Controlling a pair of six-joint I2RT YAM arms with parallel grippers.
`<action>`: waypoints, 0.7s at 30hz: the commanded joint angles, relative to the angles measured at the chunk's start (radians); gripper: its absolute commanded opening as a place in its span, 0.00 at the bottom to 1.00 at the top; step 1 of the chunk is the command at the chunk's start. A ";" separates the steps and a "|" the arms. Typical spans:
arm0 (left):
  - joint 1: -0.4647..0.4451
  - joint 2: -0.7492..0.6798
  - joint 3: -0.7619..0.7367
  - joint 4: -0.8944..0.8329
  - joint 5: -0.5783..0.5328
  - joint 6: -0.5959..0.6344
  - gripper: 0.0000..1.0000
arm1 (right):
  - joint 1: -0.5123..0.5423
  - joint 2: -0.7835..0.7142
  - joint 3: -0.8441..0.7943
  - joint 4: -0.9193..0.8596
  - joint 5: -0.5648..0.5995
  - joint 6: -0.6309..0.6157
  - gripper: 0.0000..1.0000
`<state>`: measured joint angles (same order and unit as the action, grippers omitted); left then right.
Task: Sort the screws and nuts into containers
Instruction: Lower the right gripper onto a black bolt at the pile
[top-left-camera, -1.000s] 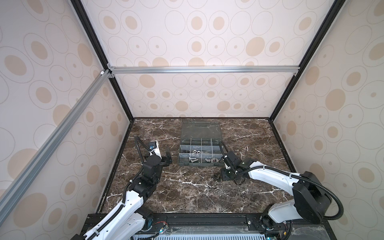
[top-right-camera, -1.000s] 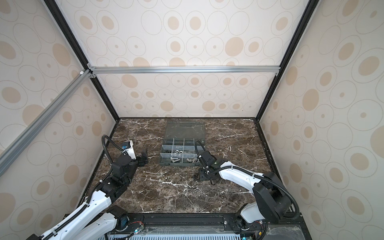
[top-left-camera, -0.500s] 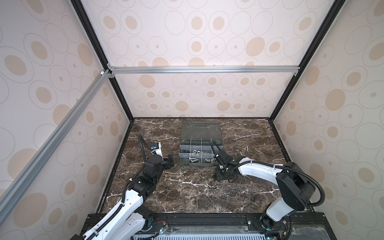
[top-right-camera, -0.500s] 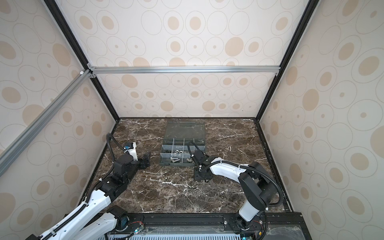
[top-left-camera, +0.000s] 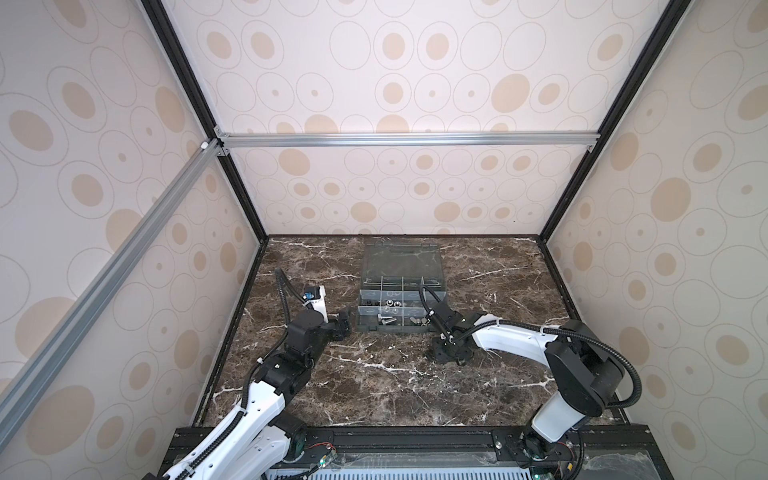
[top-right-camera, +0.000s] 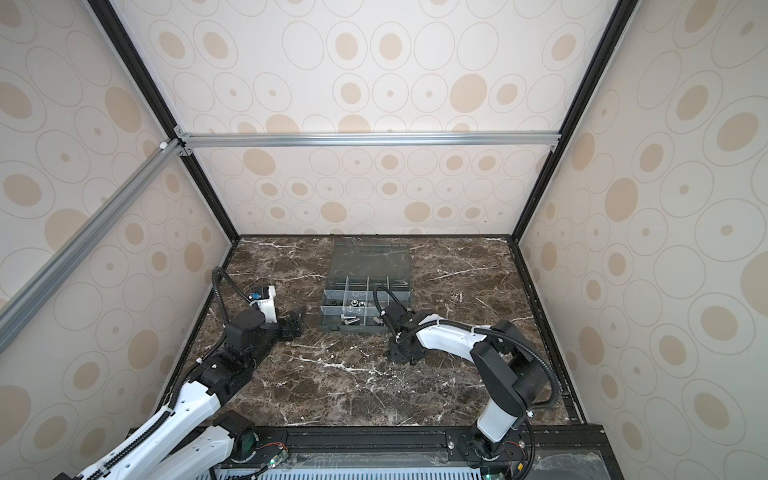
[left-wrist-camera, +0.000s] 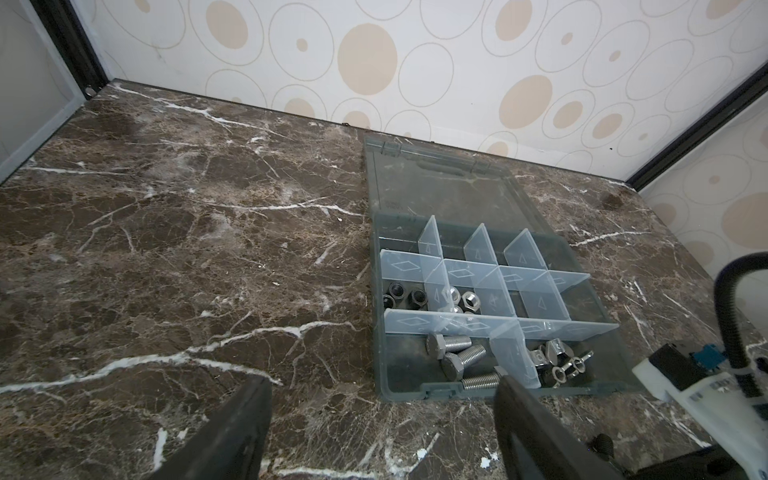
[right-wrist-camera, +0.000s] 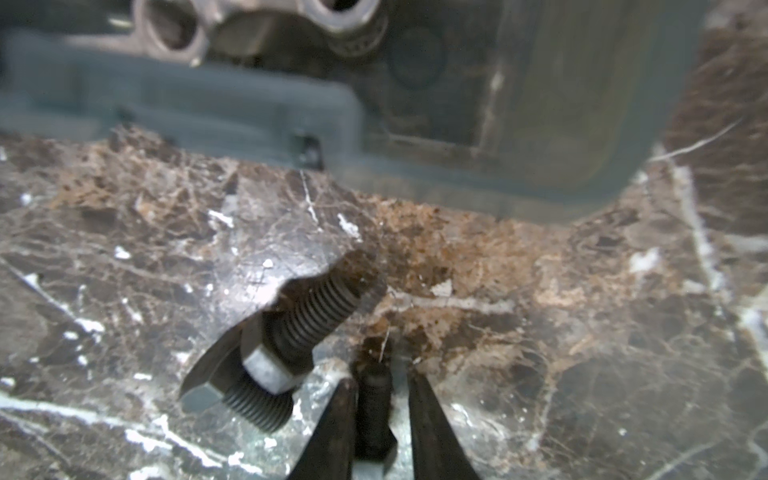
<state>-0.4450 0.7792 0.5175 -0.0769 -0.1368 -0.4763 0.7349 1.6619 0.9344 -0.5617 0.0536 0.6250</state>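
Organizer box (top-left-camera: 390, 329) of dark grey plastic sits open toward the back of the marble table (top-left-camera: 374, 386), its clear lid (top-left-camera: 401, 259) folded flat behind it, as both top views show. Clear dividers split it into cells (left-wrist-camera: 457, 272). From the left wrist view, three dark nuts (left-wrist-camera: 401, 296) sit in the middle row's end cell on the side nearer the left arm. Shiny silver nuts (left-wrist-camera: 464, 300) share the cell just beside them. In the front row, three silvery screws (left-wrist-camera: 457, 354) lie in the wider cell, one against the front wall. A jumble of small silvery pieces (left-wrist-camera: 557, 362), some of them ring-like, lies in the neighbouring cell across a divider. The left gripper (left-wrist-camera: 380, 380) hovers near the box's front corner, its fingers (left-wrist-camera: 237, 432) spread wide with nothing between them. The right gripper (right-wrist-camera: 376, 419) points down at the marble just in front of the box's other front corner. Its fingers (right-wrist-camera: 432, 432) stand close on either side of a dark screw (right-wrist-camera: 374, 399). One finger seems to touch the shaft and a sliver of gap shows at the other, so I cannot tell whether the screw is pinched. Two more loose screws (right-wrist-camera: 270, 370) lie touching, one across the other, on the marble just beside that gripper.
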 joint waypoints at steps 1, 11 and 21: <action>0.006 0.011 0.013 0.000 0.040 -0.024 0.82 | 0.008 0.028 0.021 -0.013 0.011 -0.002 0.22; 0.006 0.022 -0.010 0.048 0.063 -0.044 0.81 | 0.008 0.038 0.054 -0.019 0.019 -0.042 0.12; 0.006 0.027 -0.025 0.064 0.085 -0.041 0.81 | 0.008 -0.026 0.049 -0.033 0.043 -0.027 0.11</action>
<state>-0.4450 0.8024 0.4938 -0.0376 -0.0666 -0.5049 0.7357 1.6802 0.9852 -0.5743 0.0738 0.5861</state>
